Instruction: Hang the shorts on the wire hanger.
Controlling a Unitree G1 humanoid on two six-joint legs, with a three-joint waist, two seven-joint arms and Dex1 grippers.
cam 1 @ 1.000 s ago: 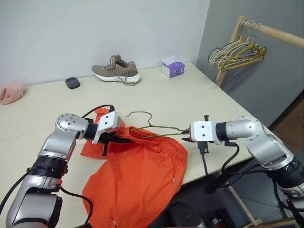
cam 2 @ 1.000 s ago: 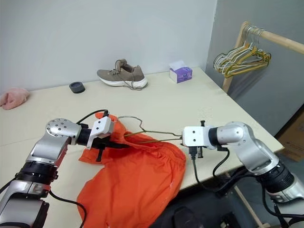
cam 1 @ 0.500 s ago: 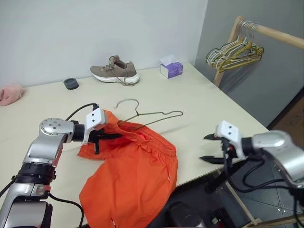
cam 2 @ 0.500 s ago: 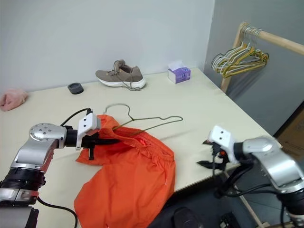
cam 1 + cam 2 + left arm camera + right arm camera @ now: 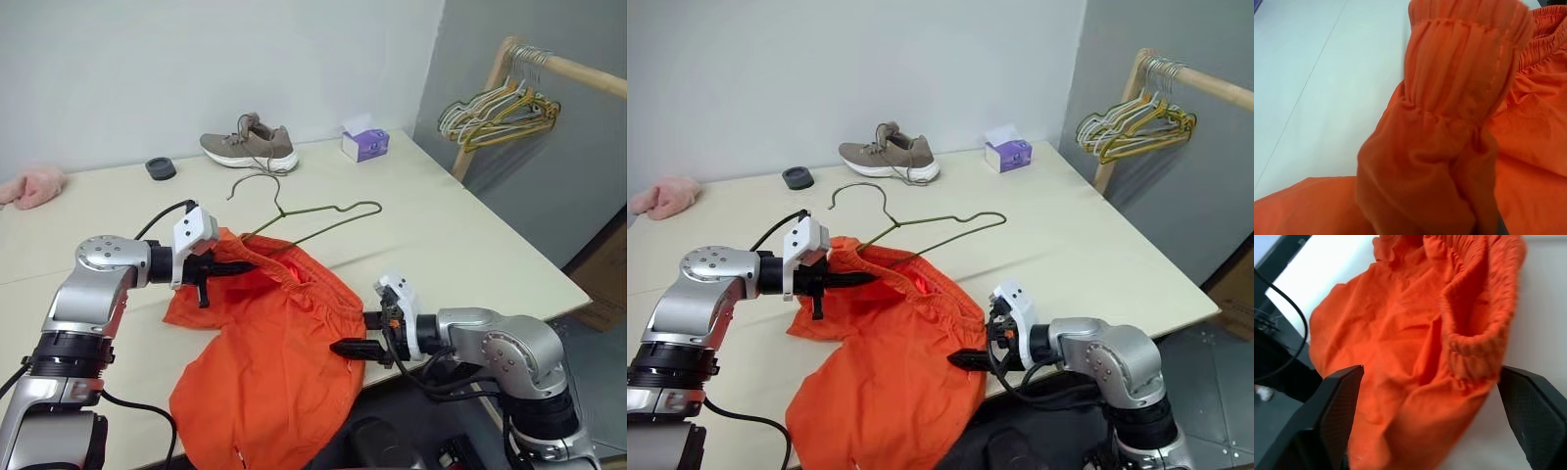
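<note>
Orange, soft shorts [image 5: 279, 362] pinched at gathered waistband by left gripper [image 5: 238, 267], draped limply over table [image 5: 460, 245] edge before wide-spread right gripper [image 5: 358, 334], thin olive wire hanger [image 5: 318, 220] just beyond; likely light, floppy, best taken at elastic band.

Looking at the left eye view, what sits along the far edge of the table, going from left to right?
Pink cloth → small black round object → shoe → tissue box.
</note>
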